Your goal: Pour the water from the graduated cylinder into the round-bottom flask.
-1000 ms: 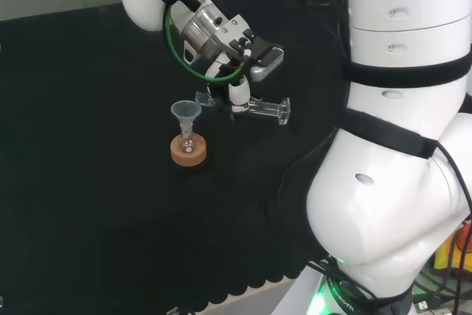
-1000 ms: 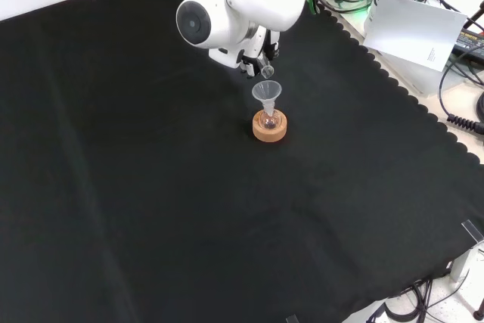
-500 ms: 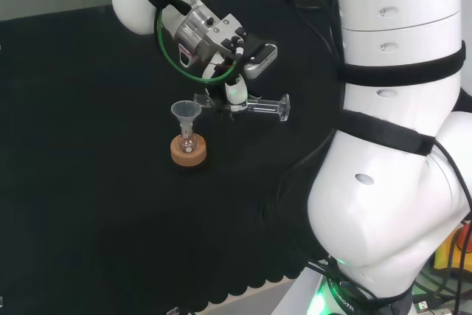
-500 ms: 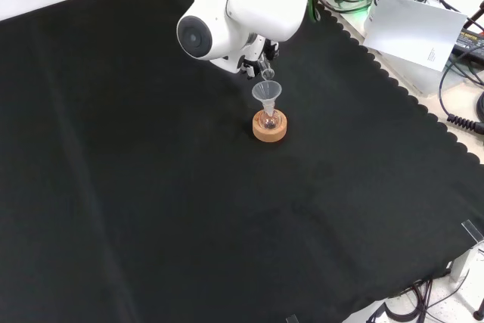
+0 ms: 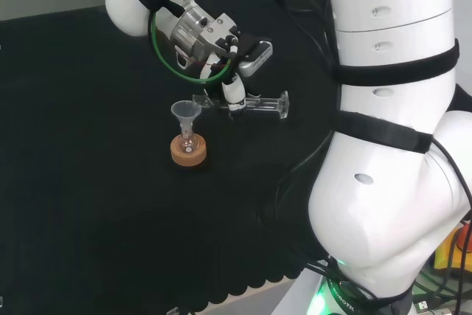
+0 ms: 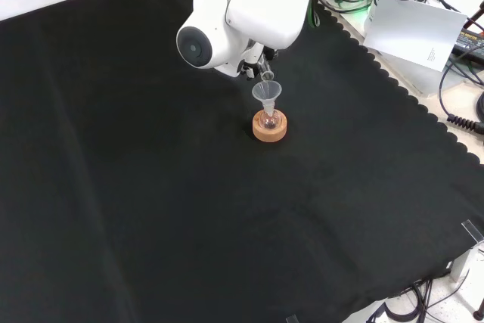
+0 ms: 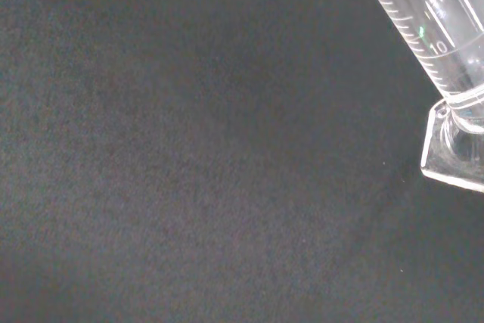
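While tipped over the funnel (image 5: 186,111) — graduated cylinder (image 5: 254,105), fingers (image 5: 234,94) grasping it.

A printed scale of lines and numerals runs along the graduated cylinder (image 7: 431,28); small print, too small to read, marks the sheet of paper (image 6: 412,28), upper right of the front view

Head view: graduated cylinder (image 5: 254,104) lay horizontal in the hand (image 5: 234,92). Funnel (image 5: 186,112) sat in round-bottom flask (image 5: 189,142) on cork ring (image 5: 188,154), just left and below.
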{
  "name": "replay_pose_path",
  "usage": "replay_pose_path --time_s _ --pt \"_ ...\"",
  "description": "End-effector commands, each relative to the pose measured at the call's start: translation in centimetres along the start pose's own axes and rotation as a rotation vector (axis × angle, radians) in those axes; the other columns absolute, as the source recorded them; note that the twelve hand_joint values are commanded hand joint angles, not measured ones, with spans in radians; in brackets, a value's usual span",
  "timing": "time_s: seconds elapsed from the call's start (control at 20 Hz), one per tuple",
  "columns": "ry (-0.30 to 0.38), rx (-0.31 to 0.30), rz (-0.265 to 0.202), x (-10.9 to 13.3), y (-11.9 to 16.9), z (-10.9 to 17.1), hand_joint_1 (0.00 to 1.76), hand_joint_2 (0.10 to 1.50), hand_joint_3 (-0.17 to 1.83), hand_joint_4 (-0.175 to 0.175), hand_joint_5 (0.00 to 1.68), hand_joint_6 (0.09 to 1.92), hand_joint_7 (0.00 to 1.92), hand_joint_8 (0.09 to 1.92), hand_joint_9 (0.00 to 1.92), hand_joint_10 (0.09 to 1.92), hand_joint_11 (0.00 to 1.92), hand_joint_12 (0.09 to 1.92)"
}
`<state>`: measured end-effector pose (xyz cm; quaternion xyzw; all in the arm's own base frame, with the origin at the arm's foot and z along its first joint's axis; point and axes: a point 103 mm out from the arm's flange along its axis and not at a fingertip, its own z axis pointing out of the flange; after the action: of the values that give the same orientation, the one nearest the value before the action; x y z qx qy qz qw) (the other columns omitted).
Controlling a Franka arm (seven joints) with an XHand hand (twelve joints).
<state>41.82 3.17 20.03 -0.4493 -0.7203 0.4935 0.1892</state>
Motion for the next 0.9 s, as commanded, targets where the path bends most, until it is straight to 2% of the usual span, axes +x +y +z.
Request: replay_pose_path --time_s 0.05,0.9 --pt "-0.005 0.028 0.020 0.1 -0.1 -0.2 1.22 1.10 -0.01 0.043 1.00 0.98 1.05 0.91 1.44 0.09 1.28 0.74" --pt "-0.047 0.093 0.090 0.6 -0.6 -1.4 1.22 1.10 -0.01 0.043 1.01 0.98 1.05 0.91 1.45 0.09 1.29 0.74"
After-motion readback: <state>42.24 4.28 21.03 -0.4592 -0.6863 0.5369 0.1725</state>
